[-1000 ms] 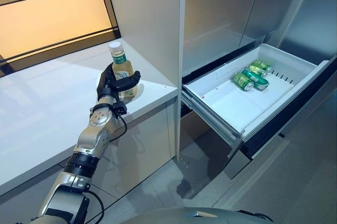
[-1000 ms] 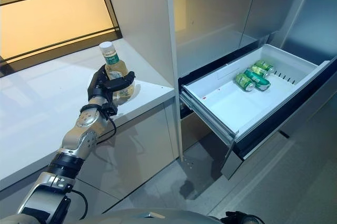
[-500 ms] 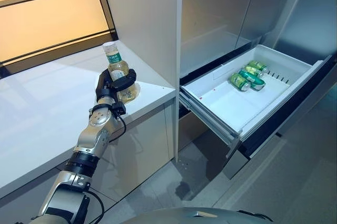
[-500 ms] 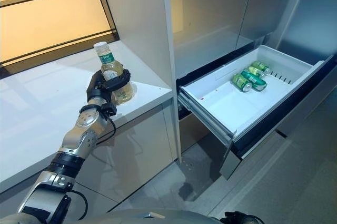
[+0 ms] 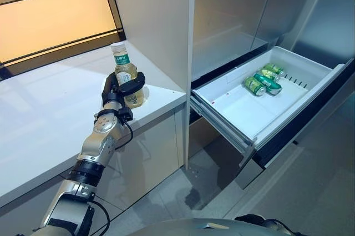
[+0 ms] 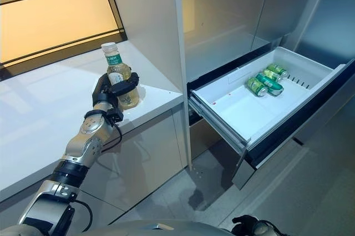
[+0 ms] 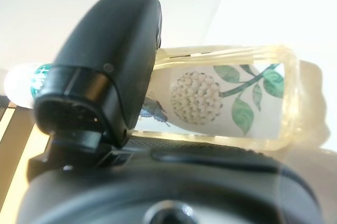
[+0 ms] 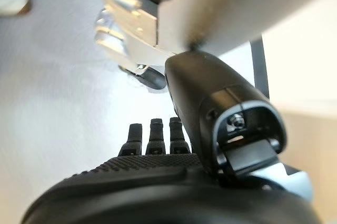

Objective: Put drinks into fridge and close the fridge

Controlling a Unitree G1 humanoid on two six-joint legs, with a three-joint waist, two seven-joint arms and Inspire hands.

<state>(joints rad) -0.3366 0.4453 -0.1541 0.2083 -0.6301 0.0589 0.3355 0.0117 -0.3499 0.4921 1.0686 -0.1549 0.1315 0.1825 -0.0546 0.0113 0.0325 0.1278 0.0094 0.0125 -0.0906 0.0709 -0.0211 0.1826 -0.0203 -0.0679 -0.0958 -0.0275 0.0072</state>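
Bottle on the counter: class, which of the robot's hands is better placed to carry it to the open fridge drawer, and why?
The left. The left hand already grips the bottle on the counter; the right hand hangs low, holding nothing. The drawer is open.

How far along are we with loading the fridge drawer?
Partly done: green cans already lie at the far end of the open fridge drawer. In hand: the left hand has its fingers curled round the bottle at the white counter, beside the fridge. The right hand is idle, fingers straight. Left: place the bottle in the drawer and push it shut.
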